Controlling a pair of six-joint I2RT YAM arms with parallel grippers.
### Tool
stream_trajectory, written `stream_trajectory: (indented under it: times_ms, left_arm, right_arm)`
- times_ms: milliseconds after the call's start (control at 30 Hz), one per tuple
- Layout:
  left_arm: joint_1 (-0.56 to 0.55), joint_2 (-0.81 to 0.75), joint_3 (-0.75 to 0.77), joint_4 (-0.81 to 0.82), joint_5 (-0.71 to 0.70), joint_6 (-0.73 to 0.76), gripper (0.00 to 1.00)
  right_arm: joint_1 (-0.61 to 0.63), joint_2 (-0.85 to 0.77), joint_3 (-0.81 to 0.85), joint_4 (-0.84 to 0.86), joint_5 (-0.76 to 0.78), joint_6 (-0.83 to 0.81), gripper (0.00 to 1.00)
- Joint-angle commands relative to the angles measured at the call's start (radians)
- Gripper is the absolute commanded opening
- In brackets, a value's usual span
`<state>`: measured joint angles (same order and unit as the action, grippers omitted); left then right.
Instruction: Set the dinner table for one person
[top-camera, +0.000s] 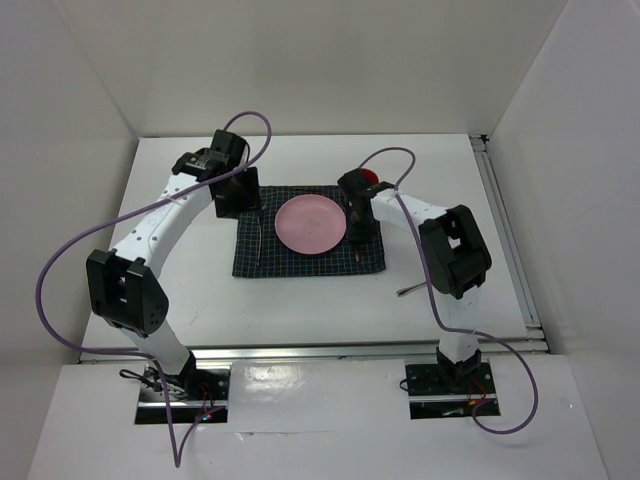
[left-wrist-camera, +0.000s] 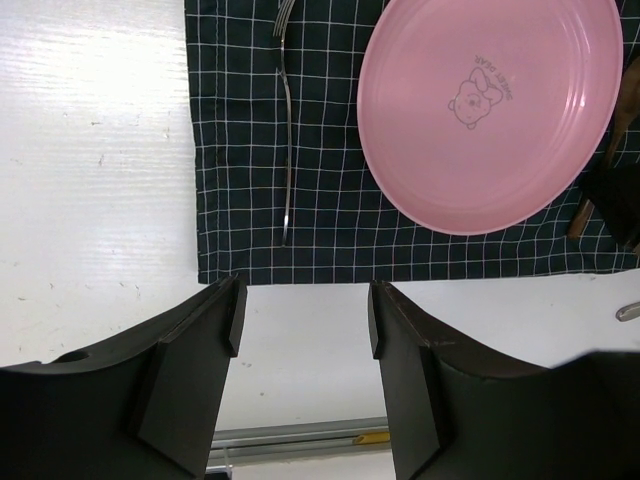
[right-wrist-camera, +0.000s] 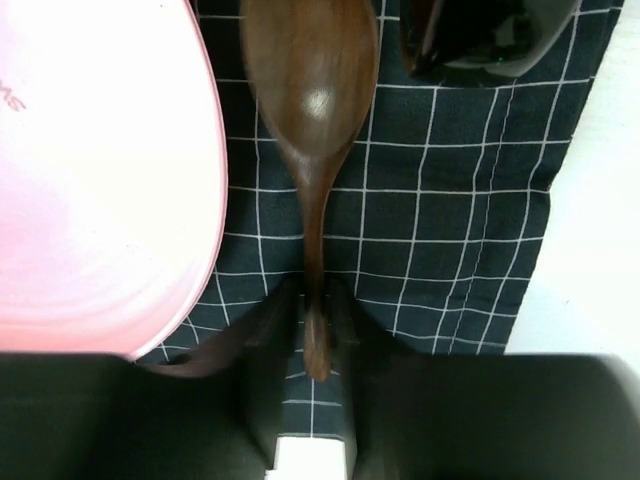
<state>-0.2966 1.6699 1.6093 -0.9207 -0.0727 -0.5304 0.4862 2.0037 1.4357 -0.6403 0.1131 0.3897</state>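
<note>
We note white table (top-camera: 300, 310) under checked cloth (top-camera: 300, 262), pink plate (top-camera: 311, 223) centred on cloth. Fork (left-wrist-camera: 288, 150) left of plate, wooden spoon (right-wrist-camera: 312, 110) right of plate, both on cloth. Left gripper (left-wrist-camera: 305, 303) left of plate, past fork: jaws apart, empty. Right gripper (right-wrist-camera: 315, 320) right of plate, fingers flanking spoon handle tip. Blurred, so we cannot tell whether gripped or released.

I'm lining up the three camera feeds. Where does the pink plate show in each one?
Top external: the pink plate lies at the centre, on the checked cloth.
Left wrist: the pink plate is at the upper right, cut by the top edge.
Right wrist: the pink plate runs along the left edge, only partly in frame.
Shared landmark: the checked cloth under it.
</note>
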Motion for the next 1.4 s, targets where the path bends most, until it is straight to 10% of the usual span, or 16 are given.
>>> stream_trajectory:
  times_ms: [0, 267, 533, 800, 1367]
  left_arm:
    - [0.008, -0.042, -0.006, -0.004, 0.007, -0.003, 0.68]
    - [0.008, -0.042, -0.006, 0.005, 0.039, -0.003, 0.68]
    - [0.008, -0.042, -0.006, 0.005, 0.039, -0.003, 0.68]
    - [0.008, -0.033, -0.006, 0.014, 0.05, 0.006, 0.68]
    - [0.008, -0.033, -0.015, 0.014, 0.05, 0.006, 0.68]
  right_arm:
    - [-0.005, -0.019, 0.045, -0.007, 0.011, 0.023, 0.33]
    - [-0.032, -0.192, -0.045, -0.078, 0.115, 0.08, 0.45]
    - [-0.202, -0.554, -0.343, -0.13, 0.102, 0.306, 0.92]
    - [-0.391, -0.623, -0.581, -0.138, -0.003, 0.417, 0.81]
    - [-0.4, -0.419, -0.617, -0.033, 0.016, 0.505, 0.51]
